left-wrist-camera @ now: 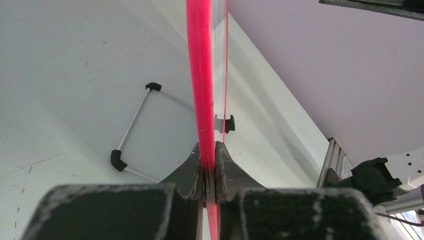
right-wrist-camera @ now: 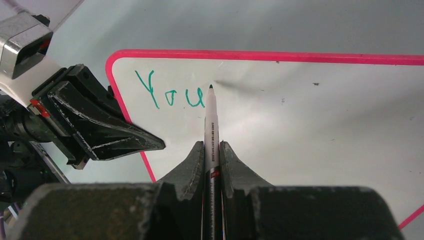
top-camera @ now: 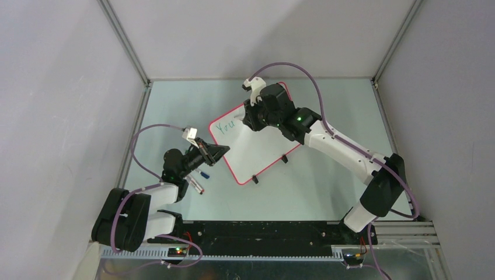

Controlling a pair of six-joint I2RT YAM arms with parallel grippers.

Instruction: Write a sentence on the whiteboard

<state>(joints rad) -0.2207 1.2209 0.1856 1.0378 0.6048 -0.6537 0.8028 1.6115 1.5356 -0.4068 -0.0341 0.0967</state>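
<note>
Nearest the arm bases, the left gripper (left-wrist-camera: 208,150) is clamped on the red-pink rim of the whiteboard (top-camera: 251,153), which sits askew near the middle of the table (top-camera: 327,181). Farther out, the right gripper (right-wrist-camera: 212,146) is closed tight on a marker (right-wrist-camera: 210,115). Its green tip is close over the board, just right of the written word "You" (right-wrist-camera: 170,94)

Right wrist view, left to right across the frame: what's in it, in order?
left gripper, clamped on the left rim of the whiteboard → green "You" written on the board → marker, pinched in the right gripper → bare white board out to the right edge.
</note>
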